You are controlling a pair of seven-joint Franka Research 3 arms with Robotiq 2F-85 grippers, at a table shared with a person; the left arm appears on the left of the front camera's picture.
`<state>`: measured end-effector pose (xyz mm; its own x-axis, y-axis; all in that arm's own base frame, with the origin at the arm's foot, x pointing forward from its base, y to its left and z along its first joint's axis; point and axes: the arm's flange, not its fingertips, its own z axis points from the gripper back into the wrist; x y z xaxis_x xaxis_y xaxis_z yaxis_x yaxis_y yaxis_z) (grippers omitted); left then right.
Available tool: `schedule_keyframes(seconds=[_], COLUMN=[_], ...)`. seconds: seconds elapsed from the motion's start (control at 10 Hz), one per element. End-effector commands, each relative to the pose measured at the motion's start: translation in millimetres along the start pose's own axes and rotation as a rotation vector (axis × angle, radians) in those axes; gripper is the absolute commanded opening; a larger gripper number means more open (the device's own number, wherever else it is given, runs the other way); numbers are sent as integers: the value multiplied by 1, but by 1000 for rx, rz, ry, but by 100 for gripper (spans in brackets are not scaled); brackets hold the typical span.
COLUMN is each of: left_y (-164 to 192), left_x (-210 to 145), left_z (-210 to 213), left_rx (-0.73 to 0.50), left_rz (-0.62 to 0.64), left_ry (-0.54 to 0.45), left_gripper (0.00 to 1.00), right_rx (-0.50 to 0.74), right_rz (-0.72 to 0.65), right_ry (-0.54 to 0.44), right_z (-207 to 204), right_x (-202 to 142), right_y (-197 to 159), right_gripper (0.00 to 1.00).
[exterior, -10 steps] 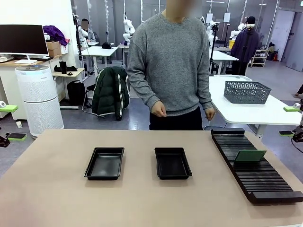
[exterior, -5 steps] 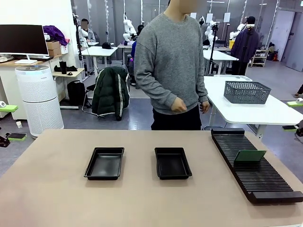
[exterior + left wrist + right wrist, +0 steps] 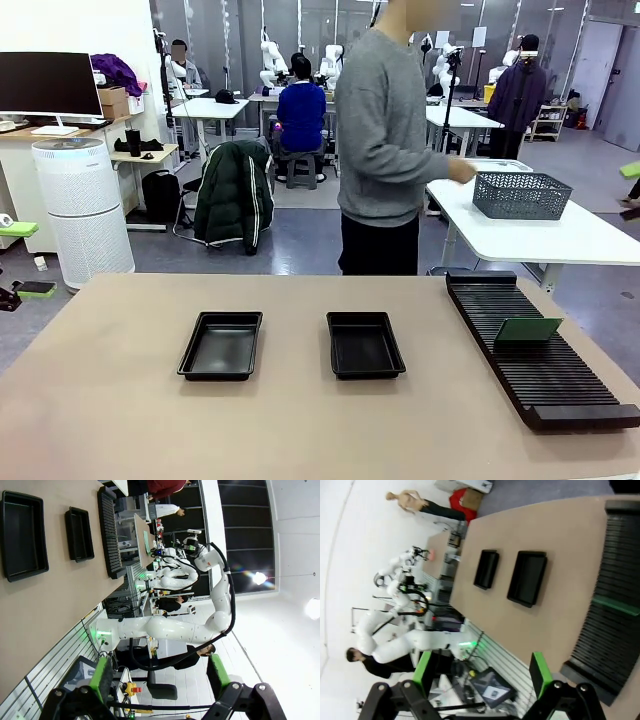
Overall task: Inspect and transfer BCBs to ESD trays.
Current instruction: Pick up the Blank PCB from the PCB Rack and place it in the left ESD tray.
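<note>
Apparently one BCB (image 3: 527, 329), two ESD trays (image 3: 221, 377)

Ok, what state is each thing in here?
Left ESD tray: empty, flat on table.
Right ESD tray: empty, flat on table.
BCB: standing on edge in the rack.
Left gripper: open, holding nothing.
Right gripper: open, holding nothing.
Person: side-on, hand at mesh basket.

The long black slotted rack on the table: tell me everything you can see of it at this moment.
The rack is a long black strip, plastic by its look, ribbed with many narrow crosswise slots and ending in a raised block at its near end. It lies flat on the tan table at the robot's right, running from the far edge toward the near one, apart from the nearest ESD tray. One green BCB stands on edge in a slot about midway; the other slots look empty. No hand or gripper touches it.
</note>
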<state>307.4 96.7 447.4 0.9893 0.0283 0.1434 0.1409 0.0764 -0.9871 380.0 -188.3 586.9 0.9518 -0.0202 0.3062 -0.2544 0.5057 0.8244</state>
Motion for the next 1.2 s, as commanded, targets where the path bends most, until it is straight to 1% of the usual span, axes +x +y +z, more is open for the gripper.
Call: schedule_keyframes(seconds=[0.0,0.1,0.2,0.4,0.5,0.6,0.7,0.8,0.9,1.0,1.1], left_y=[-1,-1,-1,-1,-1,-1,-1,-1,-1,-1,-1], left_x=[-1,-1,-1,-1,-1,-1,-1,-1,-1,-1,-1], left_z=[1,1,1,1,1,1,1,1,1,1,1], left_rx=[3,3,3,3,3,3,3,3,3,3,3], left_rz=[-1,-1,-1,-1,-1,-1,-1,-1,-1,-1,-1], left_ry=[0,0,0,0,0,0,0,0,0,0,0], left_gripper=[100,100,100,100,100,100,100,100,100,100,100], right_rx=[-148,-214,-284,-378,-399,-418,-460,-484,-514,-515,-483], right_rz=[163,275,394,633,775,920,1027,1109,1201,1297,1383], right_ry=[32,85,116,237,315,423,549,628,680,712,737], right_z=[2,3,3,-6,-12,-19,-23,-27,-33,-36,-38], right_x=[19,29,37,49,52,52,52,52,52,51,47], right_y=[21,39,57,92,102,111,109,107,111,111,107], right_gripper=[100,100,100,100,100,100,100,100,100,100,100])
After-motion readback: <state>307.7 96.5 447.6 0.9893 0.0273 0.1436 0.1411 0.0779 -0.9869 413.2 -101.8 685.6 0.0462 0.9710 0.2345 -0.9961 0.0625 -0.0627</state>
